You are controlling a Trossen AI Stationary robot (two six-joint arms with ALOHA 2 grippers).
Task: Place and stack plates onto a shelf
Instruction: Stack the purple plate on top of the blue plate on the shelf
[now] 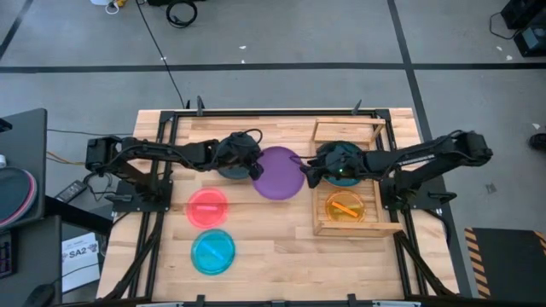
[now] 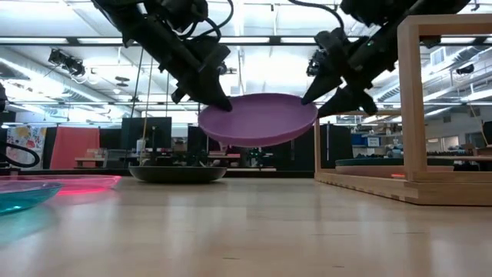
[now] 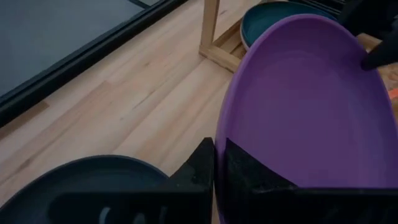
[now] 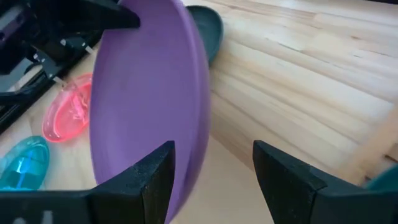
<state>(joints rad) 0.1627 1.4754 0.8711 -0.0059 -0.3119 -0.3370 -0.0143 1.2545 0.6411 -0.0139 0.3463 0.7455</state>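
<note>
Both arms reach inward and meet at the purple plate (image 1: 279, 172), held in the air above the desk (image 1: 273, 247), just beside the shelf (image 1: 357, 223). Left gripper (image 3: 215, 163): fingers clamped on the plate rim. Right gripper (image 4: 211, 163): fingers partly open, plate edge between them, not pinched. Orange plate (image 1: 345, 207) lies in the shelf, teal plate (image 3: 273, 14) too. Farther from the shelf: red-pink plate (image 1: 207, 207), cyan plate (image 1: 212, 251), on the desk.

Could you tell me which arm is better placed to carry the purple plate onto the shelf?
Probably the right: its open pincer is at the purple plate, beside the shelf. The left pincer grips the far rim.
</note>
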